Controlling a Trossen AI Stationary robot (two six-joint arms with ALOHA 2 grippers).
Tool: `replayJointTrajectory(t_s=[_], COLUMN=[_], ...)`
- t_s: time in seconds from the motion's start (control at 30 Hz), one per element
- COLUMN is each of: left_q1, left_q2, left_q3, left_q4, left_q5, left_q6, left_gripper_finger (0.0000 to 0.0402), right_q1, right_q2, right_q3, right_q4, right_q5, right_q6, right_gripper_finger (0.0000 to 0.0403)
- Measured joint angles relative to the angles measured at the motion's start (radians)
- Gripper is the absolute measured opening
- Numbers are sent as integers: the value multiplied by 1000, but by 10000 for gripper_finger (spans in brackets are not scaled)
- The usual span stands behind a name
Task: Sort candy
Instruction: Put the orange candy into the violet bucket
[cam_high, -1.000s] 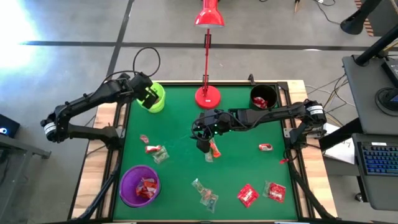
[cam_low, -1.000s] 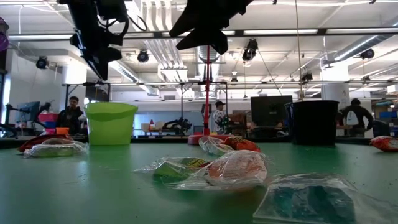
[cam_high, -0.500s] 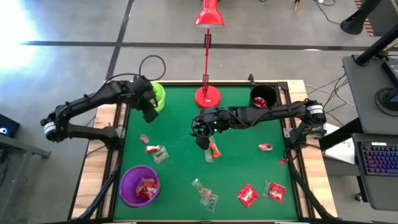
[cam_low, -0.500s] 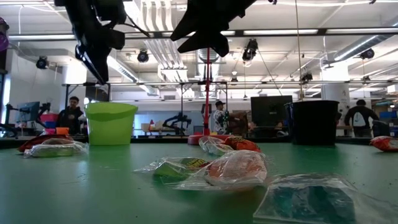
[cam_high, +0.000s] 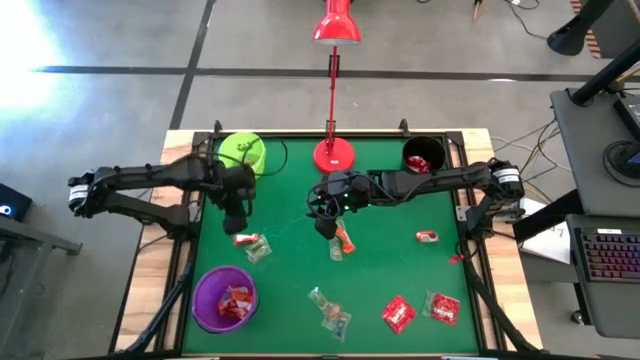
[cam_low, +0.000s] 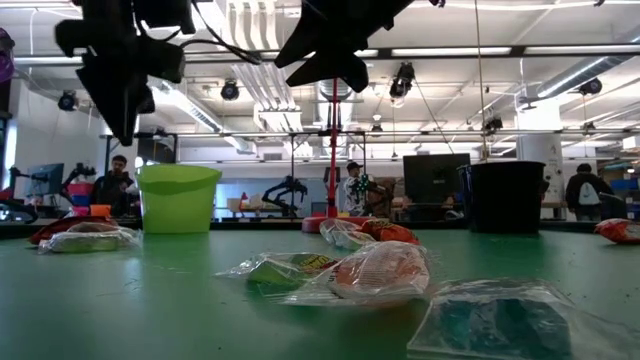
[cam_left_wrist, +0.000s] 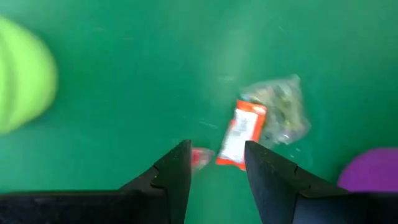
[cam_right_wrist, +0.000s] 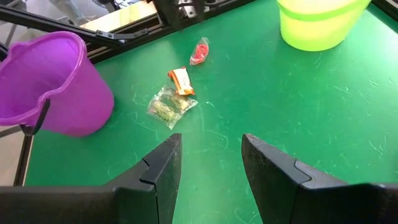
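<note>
Candy lies scattered on the green table. An orange-and-white sweet (cam_left_wrist: 239, 134), a clear greenish one (cam_left_wrist: 280, 112) and a small red one (cam_left_wrist: 200, 157) lie near the table's left side. My left gripper (cam_high: 237, 203) (cam_left_wrist: 217, 149) hovers open above them, touching nothing. My right gripper (cam_high: 325, 218) (cam_right_wrist: 210, 142) hangs open over the table's middle, beside an orange sweet (cam_high: 343, 240). More red and clear sweets (cam_high: 398, 313) lie along the near edge, and one red sweet (cam_high: 428, 237) lies toward the right.
A lime-green cup (cam_high: 242, 152) stands at the far left and a black cup (cam_high: 423, 155) at the far right, red candy inside it. A purple cup (cam_high: 224, 297) holding red sweets stands near left. The red desk lamp's base (cam_high: 334, 155) sits at the far middle.
My left gripper has swung from above the lime-green cup toward the near edge and come lower, and now stands over the sweets on the left. The right arm has kept still. No candy on the table has moved.
</note>
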Motion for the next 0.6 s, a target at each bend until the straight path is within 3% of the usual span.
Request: replayJointTrajectory(t_s=[0.23, 0.6], left_q1=[-87, -123], left_q2=[0, 69], left_q3=[-124, -222], left_q4=[131, 255], left_q5=[123, 130], left_q6=[-1, -23], left_gripper_finger=[132, 132], right_q1=[0, 0], right_q2=[0, 0], right_q3=[0, 0], right_q4=[-1, -3], right_q5=[0, 0], right_q6=[0, -1], right_gripper_finger=[160, 160])
